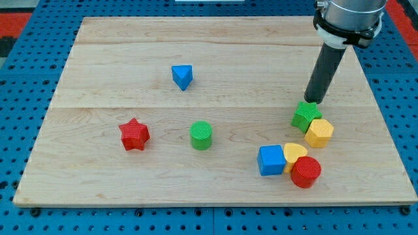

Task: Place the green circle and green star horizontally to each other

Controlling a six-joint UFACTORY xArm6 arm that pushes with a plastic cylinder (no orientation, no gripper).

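Observation:
The green circle [201,135] sits near the middle of the wooden board [117,59]. The green star [305,115] lies toward the view's right, a little higher than the circle, touching a yellow hexagon [319,132] at its lower right. My tip [313,101] comes down from the view's top right and rests just above and to the right of the green star, touching or almost touching its upper edge. The circle is far to the tip's left.
A red star [134,134] lies left of the green circle. A blue triangle [183,76] sits above and left of the circle. A blue cube [271,160], a yellow heart [294,154] and a red cylinder [305,172] cluster below the green star.

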